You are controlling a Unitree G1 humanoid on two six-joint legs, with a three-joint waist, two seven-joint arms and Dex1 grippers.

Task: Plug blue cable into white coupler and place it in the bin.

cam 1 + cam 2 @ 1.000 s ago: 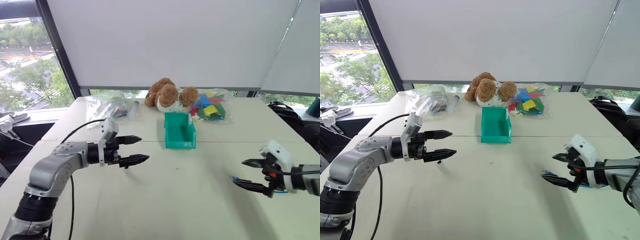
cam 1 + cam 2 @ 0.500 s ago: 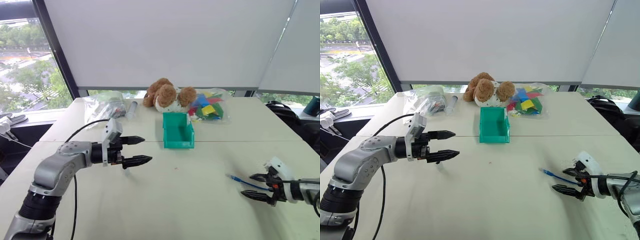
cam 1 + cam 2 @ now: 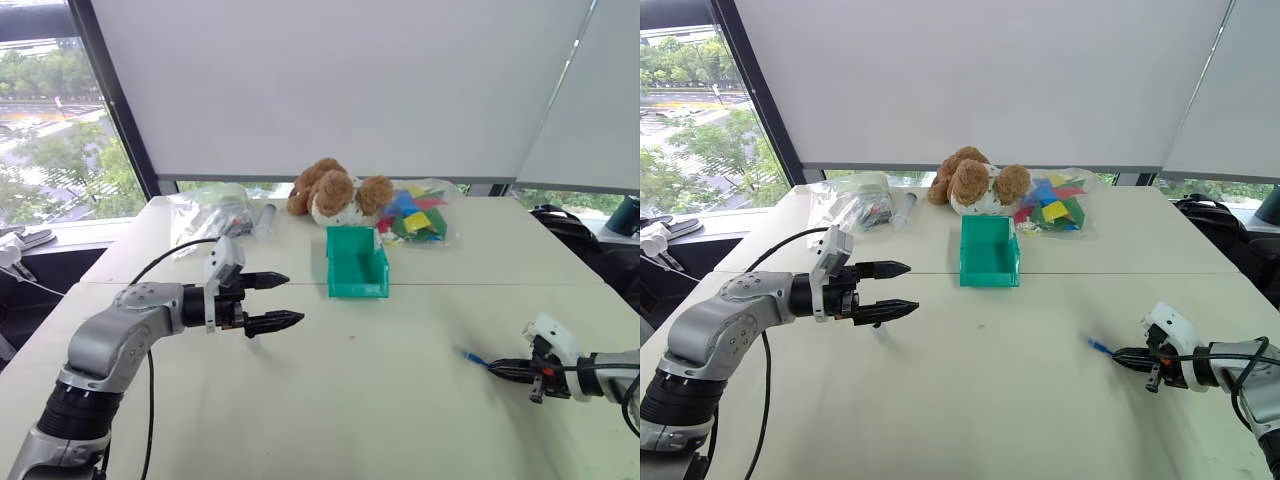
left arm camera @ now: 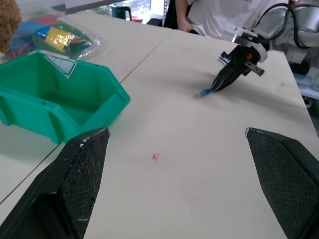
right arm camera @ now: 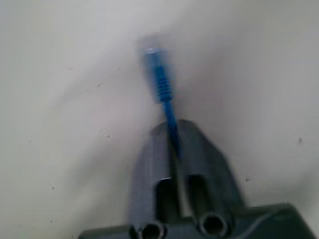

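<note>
The blue cable [image 5: 159, 82] lies on the table at the right, and its plug end [image 3: 470, 356] pokes out past my right gripper [image 3: 500, 368]. That gripper sits low on the tabletop, shut on the cable just behind the plug. My left gripper [image 3: 292, 299] hovers open above the table at the left, pointing right, with nothing between its fingers. The teal bin [image 3: 360, 288] stands upright at the table's middle back, well apart from both grippers. The white coupler is out of view.
Behind the bin sit a brown teddy bear [image 3: 335, 190], a clear bag of coloured blocks [image 3: 418, 215] and another clear bag [image 3: 215, 212] at the back left. A person in a white shirt [image 4: 214, 15] sits beyond the table's right side.
My right gripper has sunk to the tabletop and shut on the blue cable near its plug. The left arm has kept still.
</note>
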